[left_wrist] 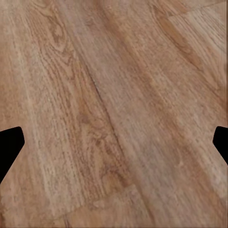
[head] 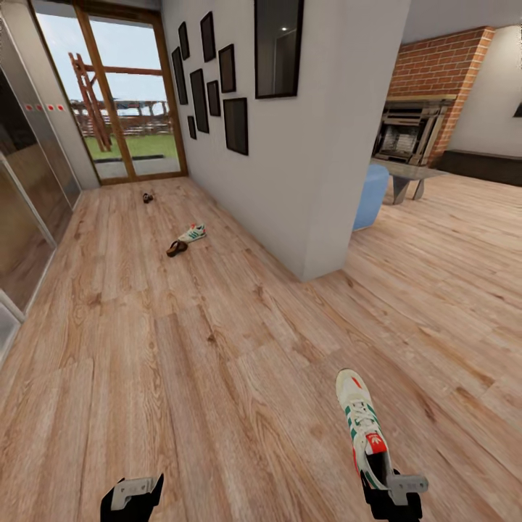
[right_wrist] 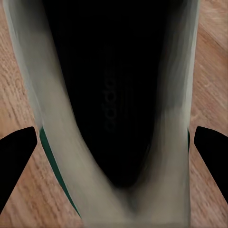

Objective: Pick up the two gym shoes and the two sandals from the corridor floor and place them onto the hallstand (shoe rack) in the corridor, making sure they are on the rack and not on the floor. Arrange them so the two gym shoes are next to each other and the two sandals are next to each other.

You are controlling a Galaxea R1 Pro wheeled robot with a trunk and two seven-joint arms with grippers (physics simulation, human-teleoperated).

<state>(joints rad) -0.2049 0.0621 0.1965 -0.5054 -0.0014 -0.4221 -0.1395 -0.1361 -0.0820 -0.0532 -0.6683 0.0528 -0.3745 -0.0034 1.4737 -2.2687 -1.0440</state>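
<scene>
Grey wall corner (head: 319, 217) stands ahead of the right end effector (head: 391, 493); blue seat (head: 371, 196) and brick fireplace (head: 435, 94) beyond. Right end effector grips a gym shoe (head: 362, 428) at its heel, long axis running forward, toe away. Second gym shoe (head: 193, 233) and a sandal (head: 176, 248) lie far ahead-left on the corridor floor (head: 217, 348), another sandal (head: 147, 197) farther. Left end effector (head: 134, 496) is spread wide, holding nothing.
</scene>
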